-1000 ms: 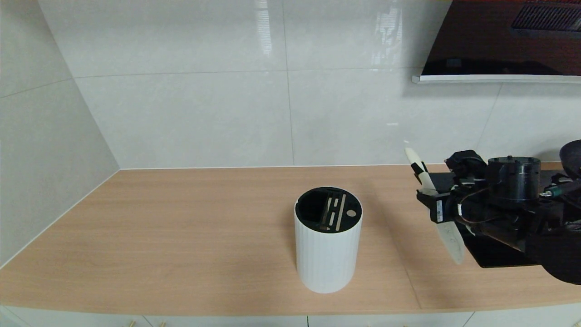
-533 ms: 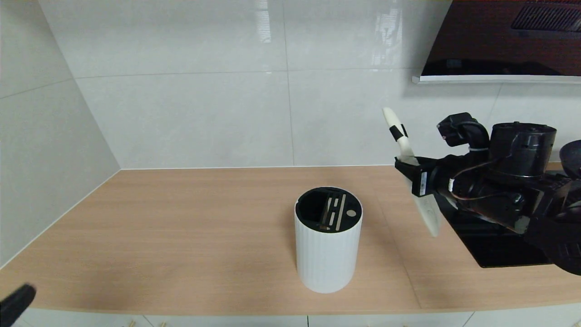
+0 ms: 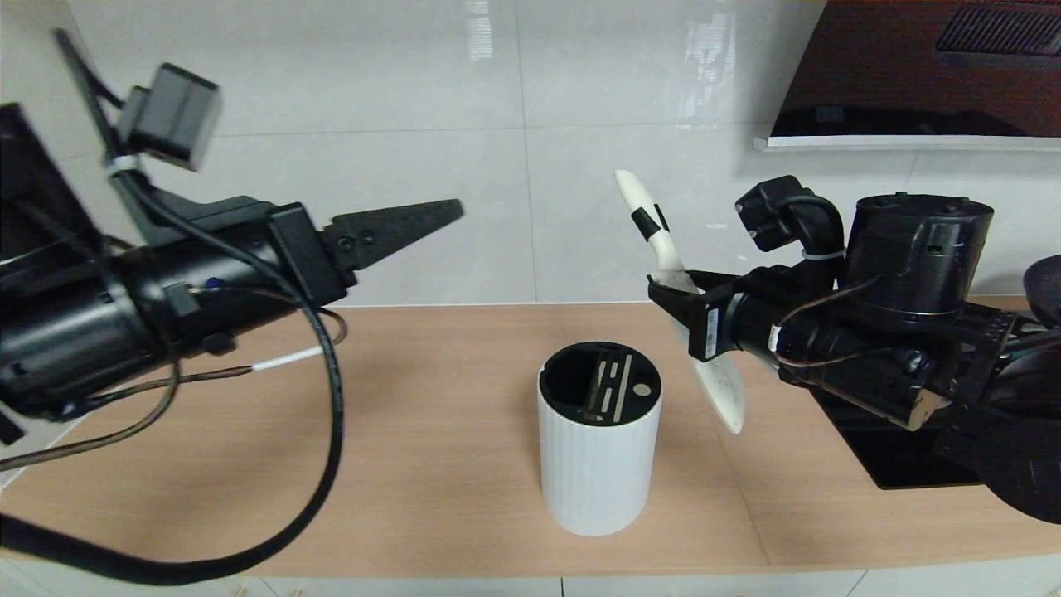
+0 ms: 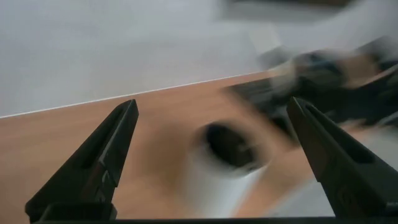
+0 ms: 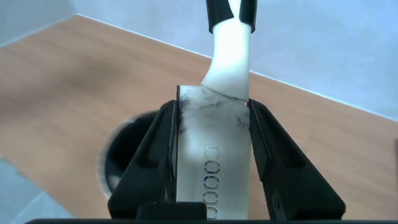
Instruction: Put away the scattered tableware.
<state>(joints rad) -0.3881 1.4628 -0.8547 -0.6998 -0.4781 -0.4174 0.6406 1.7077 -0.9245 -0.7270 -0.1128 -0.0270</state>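
White and slanted, the knife (image 3: pixel 723 394), pinched by your right gripper (image 3: pixel 692 319) right of centre, hangs just beside the slotted holder (image 3: pixel 598 448) in mid-frame, so its blade may miss the slots and knock that holder over; your left gripper (image 4: pixel 208 149), upper left, is spread wide.

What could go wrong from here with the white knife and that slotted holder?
1. The white knife hangs tilted in the right gripper, so its tip may miss the narrow slots and strike the top of the holder.
2. A sideways knock might tip the tall holder, which stands free on the counter.
3. The open left gripper is raised nearby, so the arms might collide.
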